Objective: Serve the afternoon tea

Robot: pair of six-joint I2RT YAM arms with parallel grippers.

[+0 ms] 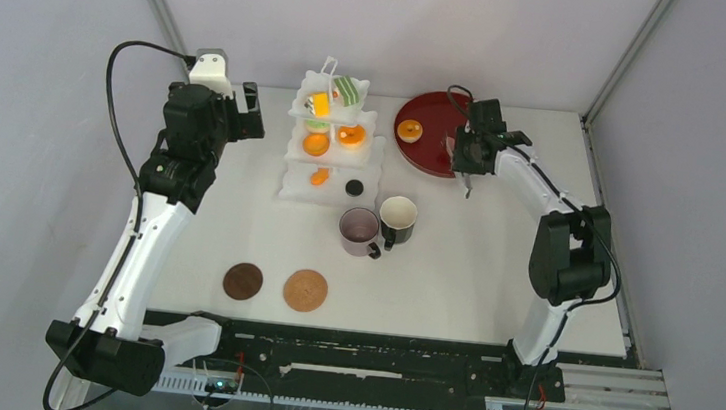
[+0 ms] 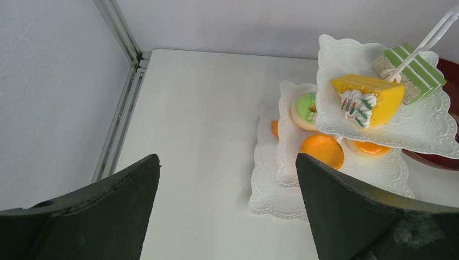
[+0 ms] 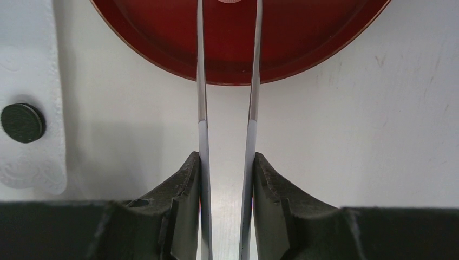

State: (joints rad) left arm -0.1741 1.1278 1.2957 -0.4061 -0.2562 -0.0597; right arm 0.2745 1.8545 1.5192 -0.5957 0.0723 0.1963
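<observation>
The white table carries the white three-tier stand just ahead and right of the left end effector, whose fingers are spread wide, holding nothing. The right end effector pinches long metal tongs that reach ahead over the dark red tray, where an orange pastry lies.

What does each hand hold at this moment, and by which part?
The right hand squeezes the metal tongs by both arms, its fingers on their outer sides. The left hand is open and holds nothing.

Bright, diffuse light throws only soft, faint shadows on the white table; views sharp.
</observation>
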